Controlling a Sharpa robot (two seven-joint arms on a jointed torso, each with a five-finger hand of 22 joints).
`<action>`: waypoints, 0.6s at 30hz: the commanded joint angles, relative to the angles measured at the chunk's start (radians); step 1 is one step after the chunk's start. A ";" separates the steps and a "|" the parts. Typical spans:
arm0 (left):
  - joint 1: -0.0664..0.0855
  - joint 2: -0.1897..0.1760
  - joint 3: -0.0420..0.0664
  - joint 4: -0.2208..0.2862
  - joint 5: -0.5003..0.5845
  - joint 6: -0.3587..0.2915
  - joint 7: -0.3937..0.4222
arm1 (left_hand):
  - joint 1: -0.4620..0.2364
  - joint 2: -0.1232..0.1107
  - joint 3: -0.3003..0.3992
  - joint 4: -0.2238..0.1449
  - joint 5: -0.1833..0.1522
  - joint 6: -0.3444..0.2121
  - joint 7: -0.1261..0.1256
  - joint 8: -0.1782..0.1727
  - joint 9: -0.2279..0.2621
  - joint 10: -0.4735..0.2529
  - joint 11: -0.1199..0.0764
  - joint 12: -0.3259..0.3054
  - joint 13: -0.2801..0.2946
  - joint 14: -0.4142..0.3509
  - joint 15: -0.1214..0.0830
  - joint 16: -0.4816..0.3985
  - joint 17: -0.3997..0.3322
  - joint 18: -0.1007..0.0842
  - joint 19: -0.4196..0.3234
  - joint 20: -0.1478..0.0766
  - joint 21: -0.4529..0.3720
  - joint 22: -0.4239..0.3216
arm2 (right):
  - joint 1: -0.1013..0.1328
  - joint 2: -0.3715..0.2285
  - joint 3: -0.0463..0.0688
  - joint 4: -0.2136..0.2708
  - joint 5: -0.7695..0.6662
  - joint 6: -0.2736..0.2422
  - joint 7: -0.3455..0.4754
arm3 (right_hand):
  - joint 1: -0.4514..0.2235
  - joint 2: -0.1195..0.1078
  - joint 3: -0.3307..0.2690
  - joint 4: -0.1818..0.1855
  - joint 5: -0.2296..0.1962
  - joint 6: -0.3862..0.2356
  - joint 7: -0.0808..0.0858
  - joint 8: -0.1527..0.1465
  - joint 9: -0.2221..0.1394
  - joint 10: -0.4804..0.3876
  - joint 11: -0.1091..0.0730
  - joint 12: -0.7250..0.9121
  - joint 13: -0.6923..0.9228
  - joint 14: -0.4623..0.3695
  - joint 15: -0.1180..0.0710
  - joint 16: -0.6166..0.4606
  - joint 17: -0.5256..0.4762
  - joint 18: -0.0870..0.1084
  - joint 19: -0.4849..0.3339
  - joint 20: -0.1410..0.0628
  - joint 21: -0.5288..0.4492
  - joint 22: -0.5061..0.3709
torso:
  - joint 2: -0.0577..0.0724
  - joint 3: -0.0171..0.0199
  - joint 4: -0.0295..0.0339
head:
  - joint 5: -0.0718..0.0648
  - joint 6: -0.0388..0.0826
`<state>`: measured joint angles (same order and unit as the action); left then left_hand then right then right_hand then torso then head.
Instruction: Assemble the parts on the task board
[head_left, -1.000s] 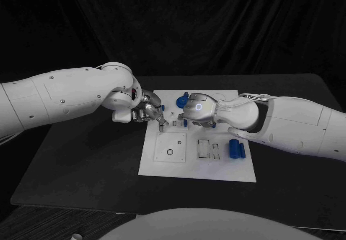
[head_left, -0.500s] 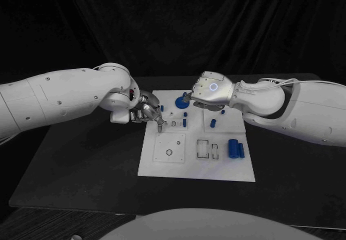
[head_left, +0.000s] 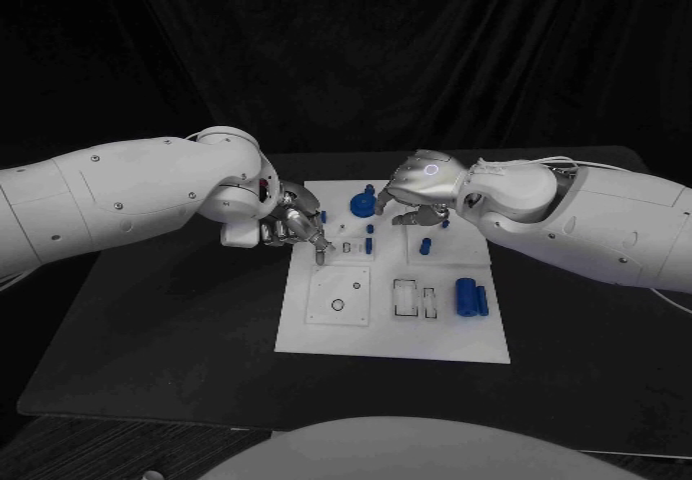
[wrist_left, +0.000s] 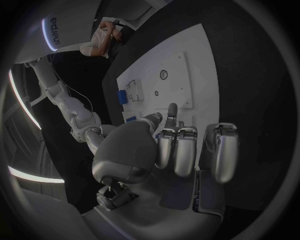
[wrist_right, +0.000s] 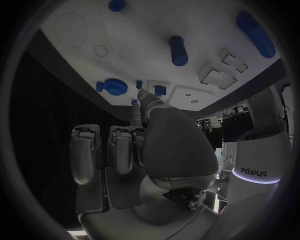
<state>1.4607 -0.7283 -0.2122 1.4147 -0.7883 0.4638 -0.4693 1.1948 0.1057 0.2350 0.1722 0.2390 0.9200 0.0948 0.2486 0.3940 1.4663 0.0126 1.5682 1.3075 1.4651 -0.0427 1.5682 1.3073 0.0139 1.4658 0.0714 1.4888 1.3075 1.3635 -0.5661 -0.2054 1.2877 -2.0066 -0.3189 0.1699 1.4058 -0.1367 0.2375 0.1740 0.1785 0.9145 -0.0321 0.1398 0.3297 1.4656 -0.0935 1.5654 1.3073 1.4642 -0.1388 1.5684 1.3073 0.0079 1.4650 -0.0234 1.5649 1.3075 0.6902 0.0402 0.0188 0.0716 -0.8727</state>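
The white task board (head_left: 378, 330) lies in the middle of the table. On its far part stand a round blue piece (head_left: 362, 204) and small blue pegs (head_left: 371, 233); another peg (head_left: 426, 245) stands further right. Two blue cylinders (head_left: 470, 297) lie near its right edge. My left hand (head_left: 296, 228) is at the board's far left edge, fingers curled, one fingertip (wrist_left: 172, 110) reaching down to the board (wrist_left: 187, 65). My right hand (head_left: 418, 208) hovers over the far part, fingers curled, one fingertip (wrist_right: 145, 96) close to the round piece (wrist_right: 112, 86). I see nothing held in either hand.
Near the middle of the board are a square plate with a small ring (head_left: 339, 304) and two rectangular slots (head_left: 414, 298). Black table (head_left: 173, 340) surrounds the board on all sides. Both white arms cross above the table's far half.
My right hand rose from low over the board's middle, swung toward the far edge, and now sits slightly lower again. The left hand has stayed put.
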 joint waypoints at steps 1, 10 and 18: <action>-0.002 0.002 0.001 0.003 0.007 -0.007 0.022 | 0.008 0.000 0.003 -0.007 0.003 0.004 0.002 -0.005 -0.001 0.104 0.007 0.003 0.263 0.106 0.008 0.003 0.263 0.014 0.028 0.006 -0.002 0.193 | -0.012 0.020 0.001 -0.039 0.142 0.088 0.085 | 0.018 0.000 0.003 0.004 0.007 0.004 -0.005 -0.007 -0.009 0.105 -0.007 0.005 0.263 0.107 -0.009 0.002 0.263 -0.008 0.106 -0.006 0.006 0.263 | 0.001 0.0002 0.0003 | -0.001 0.000; -0.002 0.002 0.001 0.003 0.007 -0.008 0.024 | 0.009 0.000 0.004 -0.008 0.004 0.004 0.002 -0.005 -0.002 0.104 0.007 0.003 0.263 0.106 0.008 0.003 0.263 0.014 0.029 0.006 -0.002 0.193 | -0.034 0.078 0.001 -0.138 0.246 0.161 0.172 | 0.046 0.007 -0.001 0.035 -0.068 0.025 -0.015 -0.026 -0.037 0.105 -0.012 0.005 0.263 0.107 -0.010 0.002 0.263 -0.008 0.106 -0.008 0.006 0.263 | 0.001 0.0002 0.0009 | -0.005 0.000; -0.002 0.004 0.001 0.002 0.007 -0.009 0.025 | 0.009 0.000 0.004 -0.008 0.004 0.004 0.002 -0.005 -0.002 0.104 0.007 0.003 0.263 0.106 0.008 0.003 0.263 0.014 0.029 0.006 -0.002 0.193 | -0.038 0.113 0.001 -0.190 0.304 0.237 0.217 | 0.078 0.071 0.013 0.048 -0.129 0.030 -0.020 -0.045 -0.065 0.105 -0.010 0.005 0.263 0.107 -0.006 0.002 0.263 -0.005 0.099 -0.006 -0.005 0.259 | 0.000 -0.0001 0.0001 | -0.005 0.000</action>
<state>1.4601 -0.7263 -0.2122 1.4155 -0.7883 0.4600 -0.4624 1.1948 0.1057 0.2377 0.1696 0.2390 0.9200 0.0948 0.2486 0.3931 1.4663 0.0126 1.5682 1.3075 1.4651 -0.0428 1.5682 1.3073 0.0139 1.4657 0.0714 1.4888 1.3075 1.3281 -0.4569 -0.2052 1.1030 -1.7546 -0.1479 0.3393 1.4855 -0.0766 0.2498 0.2168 0.0533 0.9407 -0.0495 0.0975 0.2652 1.4667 -0.1018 1.5655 1.3081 1.4677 -0.1422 1.5683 1.3073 0.0079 1.4650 -0.0234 1.5649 1.3073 0.6907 0.0402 0.0193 0.0660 -0.8727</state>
